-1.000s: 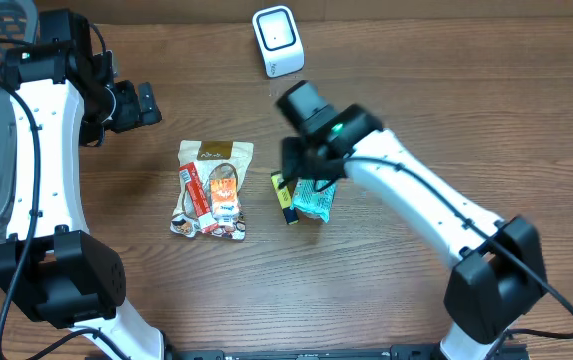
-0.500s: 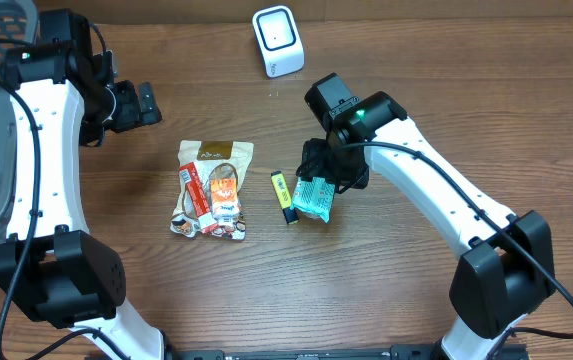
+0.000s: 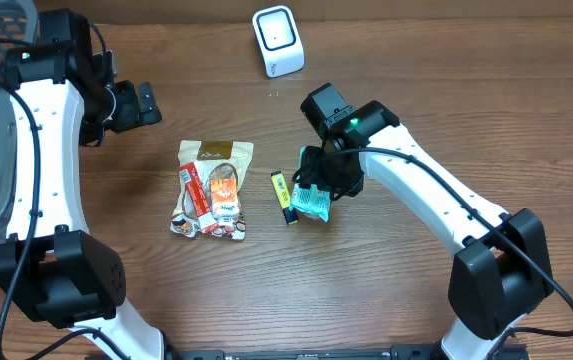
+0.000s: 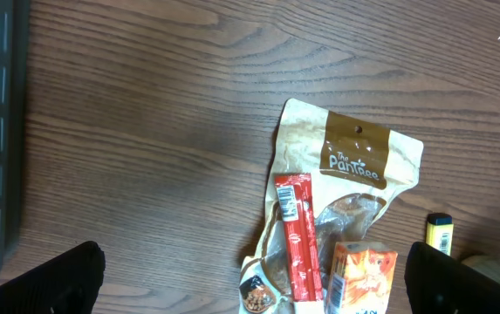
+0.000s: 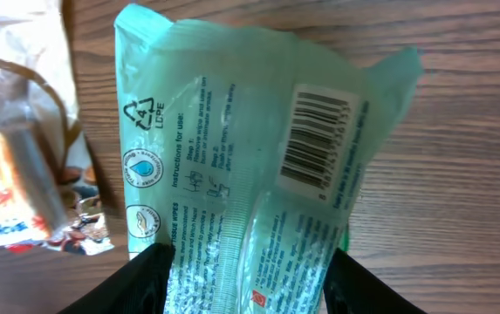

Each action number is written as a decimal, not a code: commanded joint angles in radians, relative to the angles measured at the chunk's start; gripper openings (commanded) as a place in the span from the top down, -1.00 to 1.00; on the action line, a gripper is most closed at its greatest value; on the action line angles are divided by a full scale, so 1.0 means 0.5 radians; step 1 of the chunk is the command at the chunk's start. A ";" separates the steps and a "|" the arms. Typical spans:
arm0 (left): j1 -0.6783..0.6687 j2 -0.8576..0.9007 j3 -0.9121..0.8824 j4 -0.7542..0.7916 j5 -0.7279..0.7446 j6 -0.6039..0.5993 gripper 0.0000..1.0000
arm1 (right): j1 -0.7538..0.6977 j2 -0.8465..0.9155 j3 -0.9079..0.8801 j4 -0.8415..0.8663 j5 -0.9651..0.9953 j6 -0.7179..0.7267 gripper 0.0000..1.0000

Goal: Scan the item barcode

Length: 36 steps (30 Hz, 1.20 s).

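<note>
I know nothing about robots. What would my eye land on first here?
Probably the teal wipes pack clamped in the jaws of the right arm near the middle of the table, its barcode facing the wrist camera. Next, the white scanner at the far edge, then the snack pouch and yellow marker lying left of the pack.

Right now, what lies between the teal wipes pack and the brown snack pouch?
A yellow marker lies between the teal wipes pack and brown snack pouch; the overhead view shows it.
</note>
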 commanded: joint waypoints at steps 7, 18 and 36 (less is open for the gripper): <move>-0.005 -0.009 -0.005 0.002 0.014 0.037 -1.00 | 0.018 -0.031 0.026 0.116 -0.248 -0.008 -0.13; -0.005 -0.009 -0.005 0.002 0.014 0.037 -0.99 | 0.018 -0.030 0.031 0.124 -0.250 -0.168 -0.17; -0.005 -0.009 -0.005 0.002 0.014 0.037 -1.00 | 0.061 -0.029 -0.088 0.259 -0.008 -0.272 -0.21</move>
